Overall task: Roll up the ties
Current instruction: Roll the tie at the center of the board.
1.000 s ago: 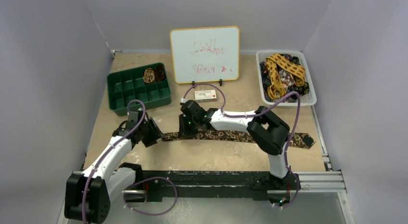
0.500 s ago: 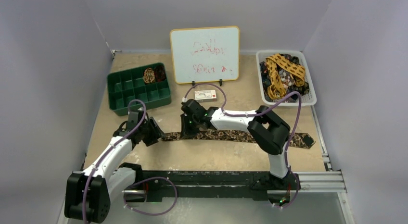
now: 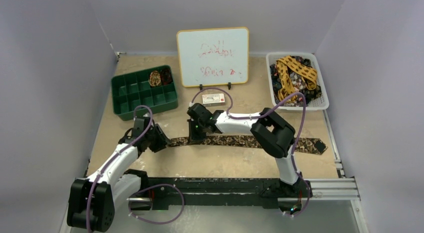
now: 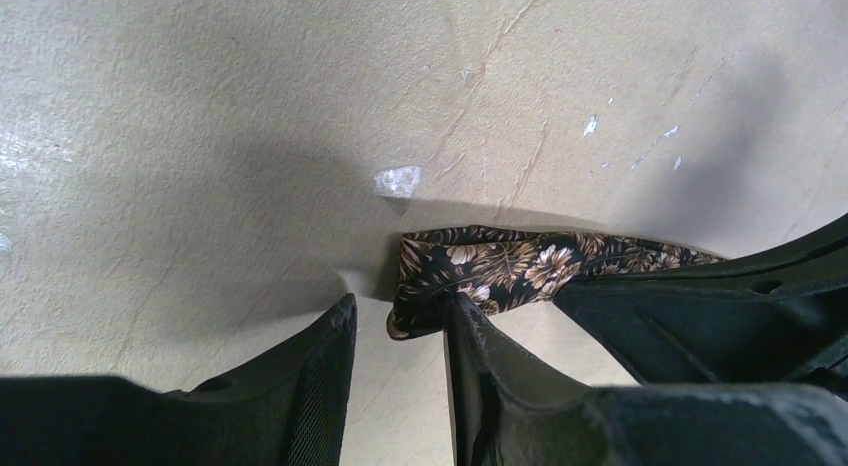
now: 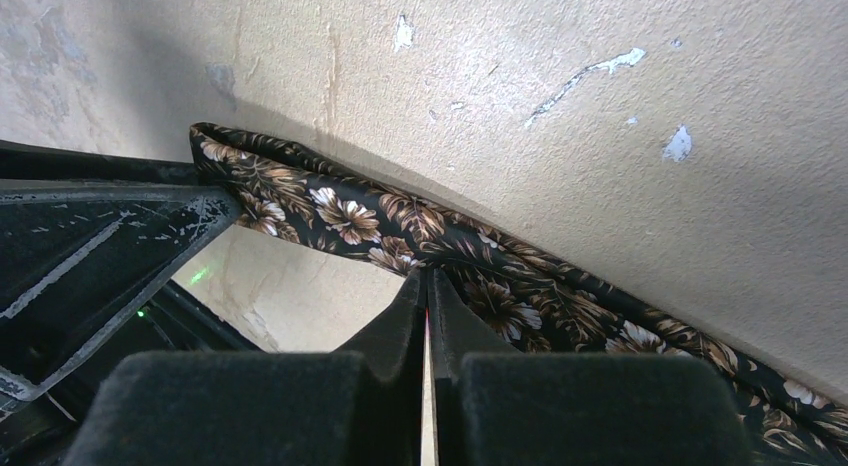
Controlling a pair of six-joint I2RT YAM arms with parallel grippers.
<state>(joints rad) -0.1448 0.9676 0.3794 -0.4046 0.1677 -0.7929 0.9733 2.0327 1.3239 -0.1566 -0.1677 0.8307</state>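
One of the ties (image 3: 240, 141), dark with a brown leaf print, lies flat across the table from left to right. My right gripper (image 3: 194, 134) comes down on it near its left end. In the right wrist view this gripper (image 5: 427, 276) is shut, pinching the near edge of the tie (image 5: 350, 216), and the cloth puckers at the tips. My left gripper (image 3: 161, 138) is at the tie's left tip. In the left wrist view this gripper (image 4: 398, 311) is open, and the end of the tie (image 4: 500, 266) touches its right finger (image 4: 470, 336).
A green compartment tray (image 3: 145, 95) at the back left holds a rolled tie (image 3: 155, 78). A whiteboard (image 3: 212, 55) stands at the back with a small card (image 3: 213, 98) before it. A white basket (image 3: 324, 95) at the back right holds several loose ties, one mustard (image 3: 295, 70).
My right gripper has shut on the tie's edge. My left gripper's jaws have narrowed at the tie's end. The right arm's elbow has shifted a little to the left.
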